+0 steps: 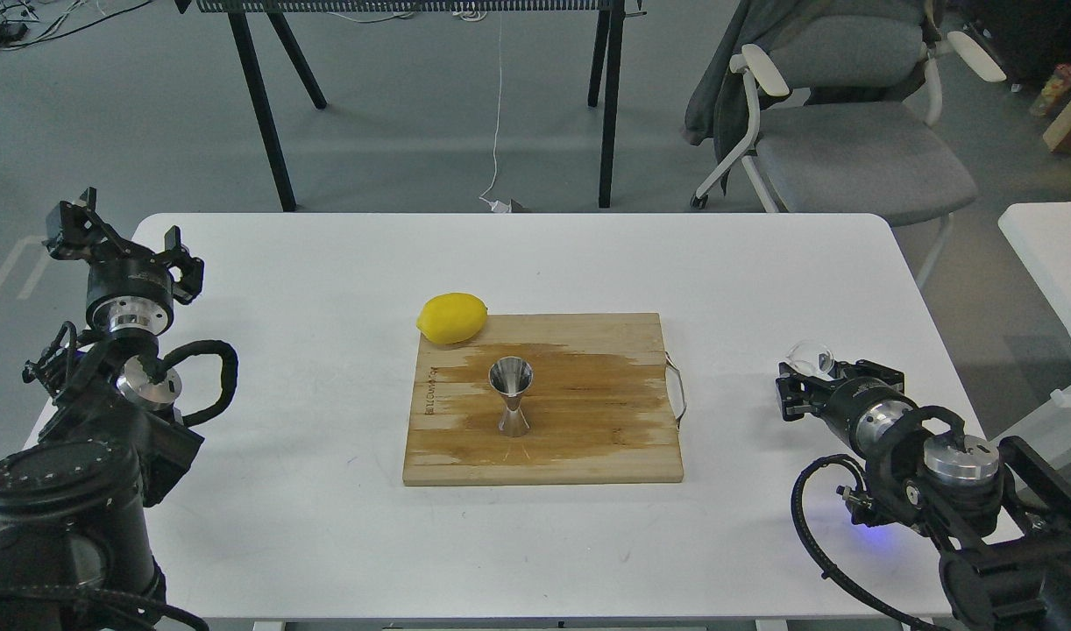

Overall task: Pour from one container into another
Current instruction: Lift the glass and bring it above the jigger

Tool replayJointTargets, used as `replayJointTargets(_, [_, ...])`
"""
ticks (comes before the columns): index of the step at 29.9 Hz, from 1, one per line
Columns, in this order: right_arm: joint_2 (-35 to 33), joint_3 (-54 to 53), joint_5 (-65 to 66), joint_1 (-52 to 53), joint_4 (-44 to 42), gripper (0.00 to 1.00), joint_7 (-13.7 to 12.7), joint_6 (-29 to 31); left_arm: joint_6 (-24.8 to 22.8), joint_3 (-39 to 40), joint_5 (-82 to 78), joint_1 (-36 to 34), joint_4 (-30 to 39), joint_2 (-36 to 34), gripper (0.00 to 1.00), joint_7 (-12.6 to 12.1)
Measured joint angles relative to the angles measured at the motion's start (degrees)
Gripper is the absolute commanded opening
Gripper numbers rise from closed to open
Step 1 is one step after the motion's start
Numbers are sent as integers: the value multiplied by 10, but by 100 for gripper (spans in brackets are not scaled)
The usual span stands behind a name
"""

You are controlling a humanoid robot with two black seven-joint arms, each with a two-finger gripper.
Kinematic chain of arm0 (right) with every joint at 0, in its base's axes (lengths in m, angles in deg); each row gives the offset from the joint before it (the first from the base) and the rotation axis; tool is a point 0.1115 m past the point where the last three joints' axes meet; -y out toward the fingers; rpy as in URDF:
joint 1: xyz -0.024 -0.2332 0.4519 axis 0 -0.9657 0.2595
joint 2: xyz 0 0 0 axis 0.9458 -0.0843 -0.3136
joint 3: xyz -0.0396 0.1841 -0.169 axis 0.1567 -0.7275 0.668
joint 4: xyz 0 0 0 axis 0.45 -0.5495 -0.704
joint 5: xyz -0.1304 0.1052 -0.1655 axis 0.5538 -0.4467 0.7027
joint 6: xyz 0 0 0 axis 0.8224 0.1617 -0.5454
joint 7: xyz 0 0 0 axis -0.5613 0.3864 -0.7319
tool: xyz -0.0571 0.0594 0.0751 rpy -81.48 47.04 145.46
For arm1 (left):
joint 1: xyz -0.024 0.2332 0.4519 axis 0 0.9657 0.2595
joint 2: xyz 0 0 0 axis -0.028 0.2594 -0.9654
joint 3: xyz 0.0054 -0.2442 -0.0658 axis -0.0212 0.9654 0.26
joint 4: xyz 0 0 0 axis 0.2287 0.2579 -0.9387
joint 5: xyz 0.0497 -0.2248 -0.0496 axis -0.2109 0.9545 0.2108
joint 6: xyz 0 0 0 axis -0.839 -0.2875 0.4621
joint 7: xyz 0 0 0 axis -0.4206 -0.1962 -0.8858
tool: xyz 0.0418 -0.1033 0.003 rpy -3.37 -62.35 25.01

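Observation:
The steel hourglass jigger (511, 396) stands upright in the middle of the wooden cutting board (588, 456). At the table's right side, the small clear glass cup (809, 358) sits in the tip of my right gripper (805, 379), which is shut on it and holds it just above the tabletop, well right of the board. My left gripper (122, 238) hovers at the table's far left edge, its fingers spread open around nothing.
A yellow lemon (452, 317) rests at the board's back left corner. The board has a metal handle (677, 399) on its right side. A grey office chair (851, 131) and black table legs (259, 105) stand behind the white table (325, 263).

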Motion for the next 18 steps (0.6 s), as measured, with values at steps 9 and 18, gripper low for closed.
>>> replayJointTargets(9, [12, 27, 129, 30, 106, 42, 1, 0, 0, -1, 0, 3, 0, 4, 100, 0])
replayJointTargets(18, [34, 148, 233, 109, 153, 43, -1, 9, 0, 0, 0, 4, 0, 5, 100, 0])
